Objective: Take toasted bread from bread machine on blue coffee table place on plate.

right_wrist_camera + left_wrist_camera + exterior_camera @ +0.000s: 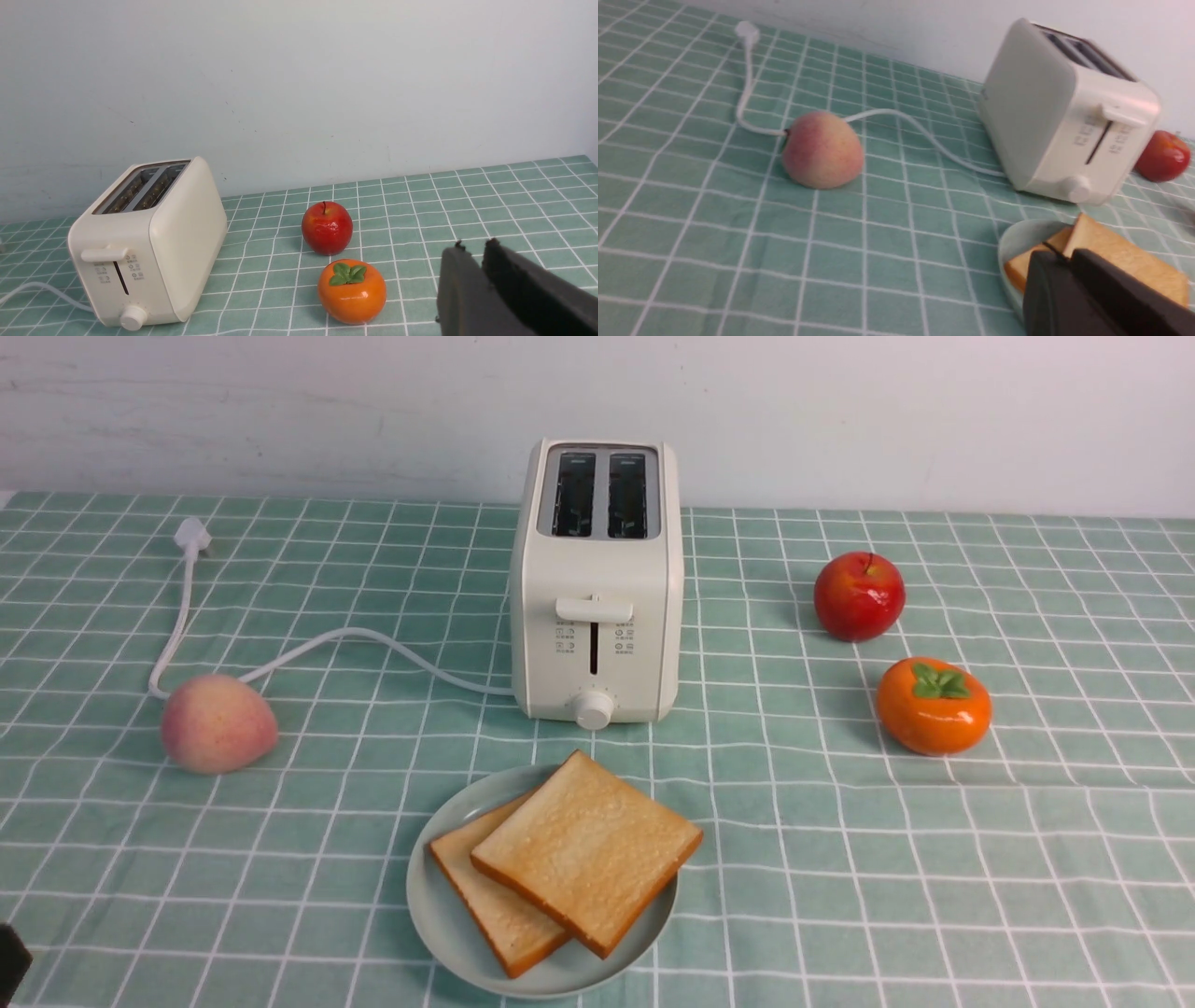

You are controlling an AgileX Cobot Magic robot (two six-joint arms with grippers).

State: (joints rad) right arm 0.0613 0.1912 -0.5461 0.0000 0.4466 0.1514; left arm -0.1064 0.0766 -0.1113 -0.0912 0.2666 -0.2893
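Toast point(586, 849), two slices, overlaps on one plate point(439, 924); left claw point(1066, 256) and right claw point(472, 247) both closed, empty.

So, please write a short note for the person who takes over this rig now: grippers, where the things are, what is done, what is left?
Left gripper: shut, empty, raised, away from the plate.
Right gripper: shut, empty, raised, away from the persimmon.
Both slices of toasted bread lie on the plate, overlapping, in front of the bread machine.
Its slots show empty.
Done: both slices moved.
Left: apparently nothing; perhaps retract arms.
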